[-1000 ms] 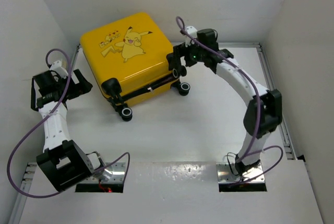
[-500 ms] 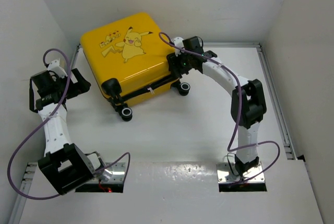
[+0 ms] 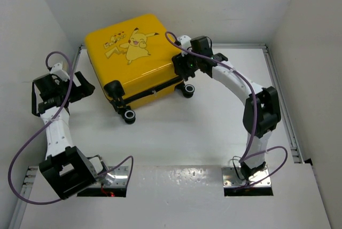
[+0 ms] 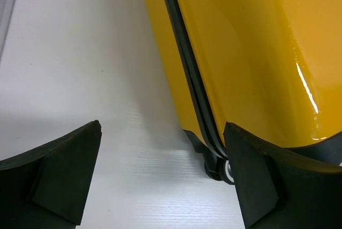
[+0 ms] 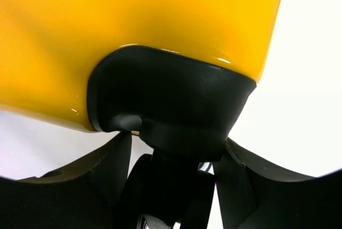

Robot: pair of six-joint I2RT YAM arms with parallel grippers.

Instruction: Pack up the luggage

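At the surface's (image 3: 187, 127) back the zipped luggage (image 3: 133, 63) lies flat, right fingers (image 5: 80, 186) pinching its wheel (image 5: 171, 186), left fingers (image 4: 53, 175) wide and empty alongside: best drag slowly, lest the wheel slip free.

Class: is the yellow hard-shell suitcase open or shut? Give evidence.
Shut: the yellow hard-shell suitcase lies flat, its two shells meeting along the black zipper seam with no gap.

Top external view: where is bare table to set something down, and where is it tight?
Free: table between luggage and arm bases; strip right of the right arm. Crowded: the gap between left gripper and luggage, and the luggage corner where the right gripper straddles a wheel.
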